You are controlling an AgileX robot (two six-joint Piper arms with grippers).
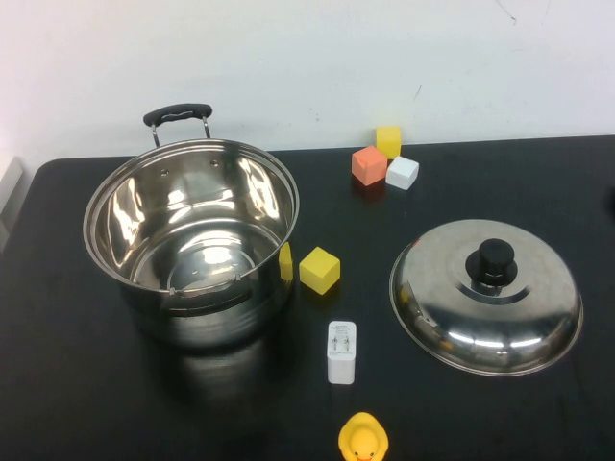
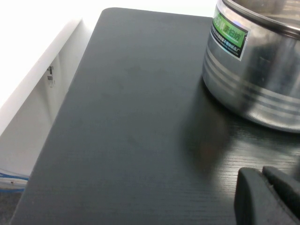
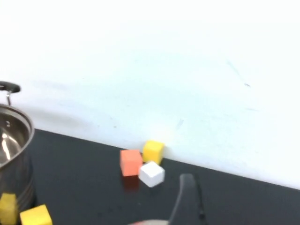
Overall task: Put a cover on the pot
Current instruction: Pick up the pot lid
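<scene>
A shiny steel pot (image 1: pixel 207 317) with a black handle stands open on the left of the black table. Its steel lid (image 1: pixel 452 312) with a black knob (image 1: pixel 491 259) lies knob-up on the table at the right, apart from the pot. Neither gripper shows in the high view. In the left wrist view my left gripper (image 2: pixel 262 172) is shut and empty, well above the table beside the pot's wall (image 2: pixel 253 79). In the right wrist view my right gripper (image 3: pixel 194 180) is open and empty above the table, with the pot's rim (image 3: pixel 14 150) far off.
Orange (image 1: pixel 368 165), yellow (image 1: pixel 388 140) and white (image 1: pixel 402 172) cubes sit at the back. Another yellow cube (image 1: pixel 319 270) lies beside the pot. A white charger (image 1: pixel 341 351) and a rubber duck (image 1: pixel 363 440) lie in front.
</scene>
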